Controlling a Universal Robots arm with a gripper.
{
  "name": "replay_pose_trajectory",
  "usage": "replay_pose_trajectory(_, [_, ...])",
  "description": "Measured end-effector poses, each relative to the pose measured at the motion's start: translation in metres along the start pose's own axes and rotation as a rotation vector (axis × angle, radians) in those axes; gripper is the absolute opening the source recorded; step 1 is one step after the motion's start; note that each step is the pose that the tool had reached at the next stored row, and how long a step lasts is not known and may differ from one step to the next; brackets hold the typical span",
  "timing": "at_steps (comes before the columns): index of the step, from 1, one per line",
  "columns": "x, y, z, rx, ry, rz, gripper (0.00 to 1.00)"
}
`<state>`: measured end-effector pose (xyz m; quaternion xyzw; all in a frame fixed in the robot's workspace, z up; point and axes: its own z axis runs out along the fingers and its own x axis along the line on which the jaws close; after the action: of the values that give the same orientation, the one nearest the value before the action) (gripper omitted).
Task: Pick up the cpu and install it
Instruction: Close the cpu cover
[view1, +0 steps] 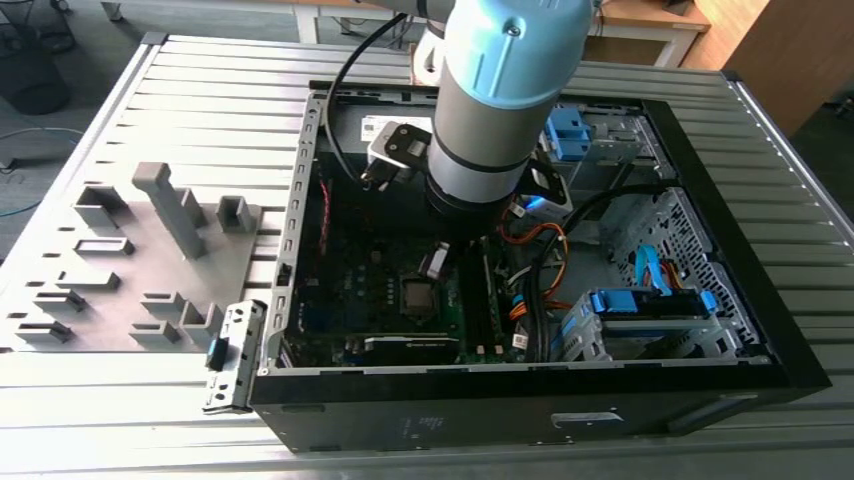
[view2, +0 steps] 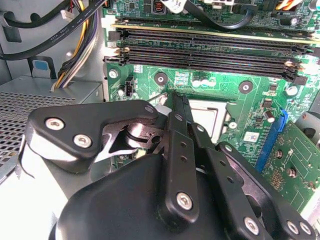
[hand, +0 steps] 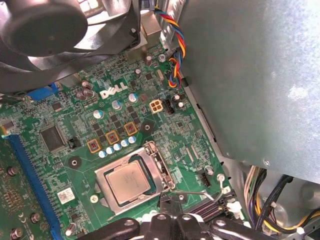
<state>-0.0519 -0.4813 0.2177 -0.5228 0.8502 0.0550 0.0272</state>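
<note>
cpu (hand: 127, 181) already seated in socket (hand: 150, 152); gripper (view2: 181, 107) just above, at its 1 o'clock — jaws pinched narrow, holding nothing; latching apparently remains.

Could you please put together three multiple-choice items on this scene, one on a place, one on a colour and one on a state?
1. Where does the cpu lie?
A. In the socket on the motherboard
B. On the grey fixture board
C. On the table beside the case

2. What colour is the motherboard?
A. Red
B. Green
C. White

3. How do the memory slots stand?
A. All filled with sticks
B. Covered by a fan
C. Bare, but for one stick

Key: 1 A, the first wrist view shows the silver chip sitting inside the socket frame. 2 B, both wrist views show a green board. 3 C, the second wrist view shows one stick beside long dark slots lying open.
</note>
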Motion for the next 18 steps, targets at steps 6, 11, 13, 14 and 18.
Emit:
replay_pose_trajectory(6, [0.0006,0.0008,0.0001,0.0000,-0.0001,0.000,0.11])
replay_pose_trajectory(11, [0.0055,0.0063,0.0001,0.0002,-0.0002,0.000,0.11])
replay_pose_trajectory(13, [0.0083,0.0081,-0.0001,0.0004,-0.0002,0.000,0.11])
replay_pose_trajectory(14, [0.0099,0.0088,-0.0002,0.0005,-0.0002,0.000,0.11])
replay_pose_trajectory(18, [0.0160,0.0120,-0.0005,0.0011,-0.0006,0.000,0.11])
